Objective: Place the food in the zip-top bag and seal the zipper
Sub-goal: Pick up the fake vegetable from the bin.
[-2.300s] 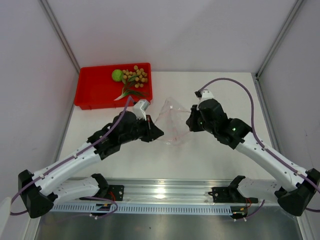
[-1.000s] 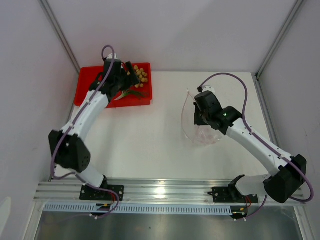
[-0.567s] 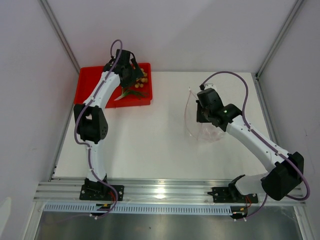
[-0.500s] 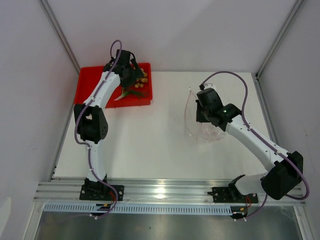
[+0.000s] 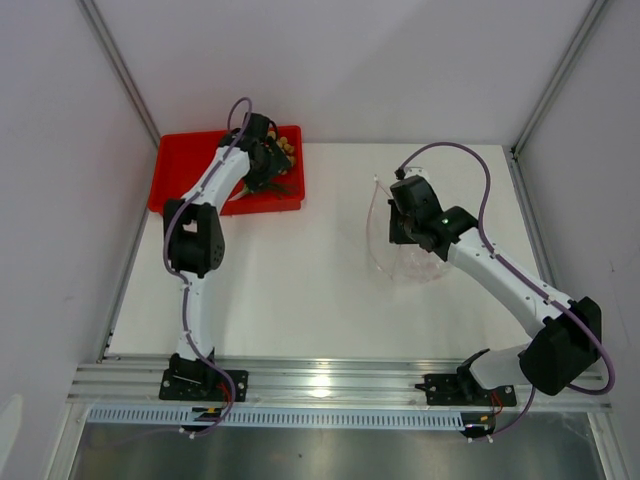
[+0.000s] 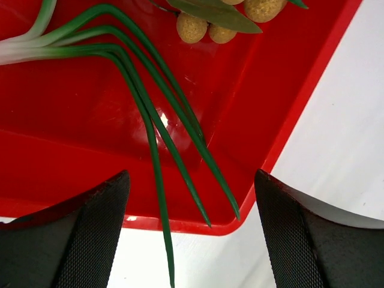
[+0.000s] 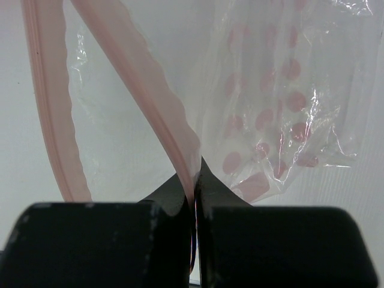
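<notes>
My left gripper (image 5: 262,162) hangs open over the right end of the red tray (image 5: 185,190). In the left wrist view its fingers (image 6: 72,240) stand wide apart on either side of the tips of the long green leaves (image 6: 153,123), apart from them. The tan-brown round fruits (image 6: 207,27) lie further in, at the top of that view. My right gripper (image 7: 195,195) is shut on the pinkish zipper (image 7: 141,81) of the clear zip-top bag (image 7: 276,90), whose mouth gapes. In the top view the bag (image 5: 395,255) hangs from that gripper (image 5: 398,222) at mid-right.
The tray's corner rim (image 6: 282,138) lies between my left fingers, with white table (image 6: 342,126) beyond it. Metal frame posts (image 5: 560,75) and white walls bound the table at the back and sides. A rail (image 5: 320,380) runs along the near edge.
My left arm has come down over the tray, bringing its open gripper to the leaves at the tray's right end. The right gripper with the bag has barely shifted.
</notes>
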